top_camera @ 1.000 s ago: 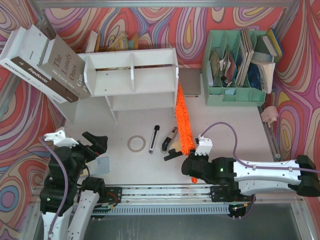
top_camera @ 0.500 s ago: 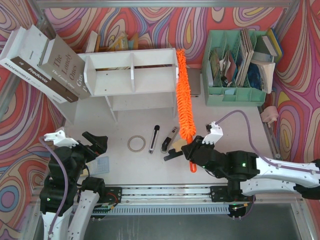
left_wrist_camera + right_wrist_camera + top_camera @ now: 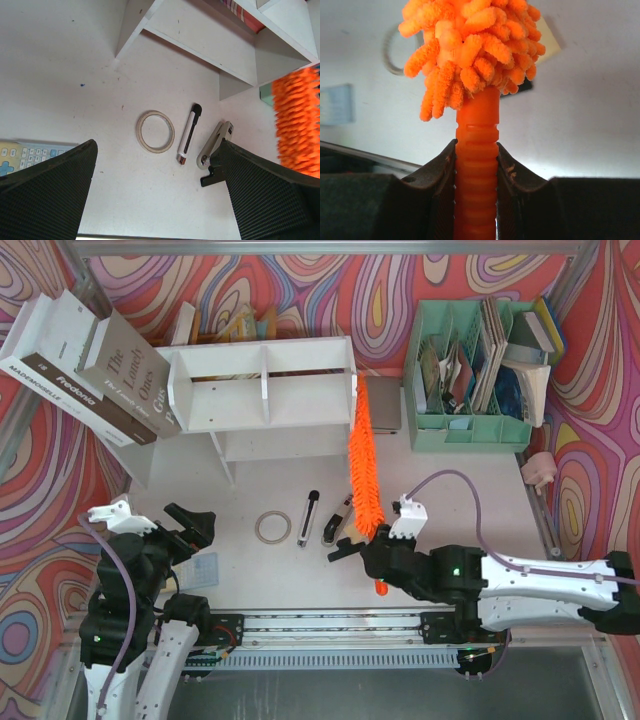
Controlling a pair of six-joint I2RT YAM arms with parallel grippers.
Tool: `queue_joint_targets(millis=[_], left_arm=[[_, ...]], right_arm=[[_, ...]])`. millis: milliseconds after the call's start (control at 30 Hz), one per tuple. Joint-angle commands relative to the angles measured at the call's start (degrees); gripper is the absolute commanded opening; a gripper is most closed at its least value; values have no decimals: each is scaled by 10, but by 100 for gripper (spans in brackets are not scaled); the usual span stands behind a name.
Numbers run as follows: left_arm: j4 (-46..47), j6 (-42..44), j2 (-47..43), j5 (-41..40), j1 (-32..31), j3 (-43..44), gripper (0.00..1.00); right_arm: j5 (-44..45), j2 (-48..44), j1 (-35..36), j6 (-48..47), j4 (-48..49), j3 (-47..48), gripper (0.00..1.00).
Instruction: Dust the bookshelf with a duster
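The white bookshelf (image 3: pixel 300 352) stands at the back left of the table. The orange duster (image 3: pixel 362 475) runs from the shelf's right end down toward me, its shaggy tip beside the right side panel. My right gripper (image 3: pixel 378 558) is shut on its ribbed orange handle (image 3: pixel 476 150), both pads pressed to it, with the fluffy head (image 3: pixel 470 45) just above. My left gripper (image 3: pixel 187 530) hangs open and holds nothing at the near left. In the left wrist view, the left gripper (image 3: pixel 157 145) is over bare table, with the shelf's underside (image 3: pixel 200 30) ahead and the duster (image 3: pixel 297 125) blurred at the right.
A tape ring (image 3: pixel 271 527), a box cutter and a small white-and-black tool (image 3: pixel 338 525) lie in front of the shelf. Books (image 3: pixel 90 365) lean at the shelf's left. A mint-green organizer (image 3: pixel 470 425) stands at the back right. A calculator (image 3: pixel 203 570) lies near my left gripper.
The duster swept up along the shelf's right end to its top, then came back partway down. The right arm shifted with it. The left arm stayed still.
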Motion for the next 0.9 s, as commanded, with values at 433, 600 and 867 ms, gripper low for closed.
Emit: queue_joint_targets(millis=[433, 600, 867], left_arm=[[6, -4, 4, -5, 3, -6, 98], [5, -5, 2, -7, 3, -7, 98], [5, -5, 3, -7, 4, -7, 98]], right_arm=[[-28, 11, 1, 28, 107, -71, 0], [-20, 20, 0, 32, 94, -71, 0], [53, -60, 0, -40, 23, 52, 0]])
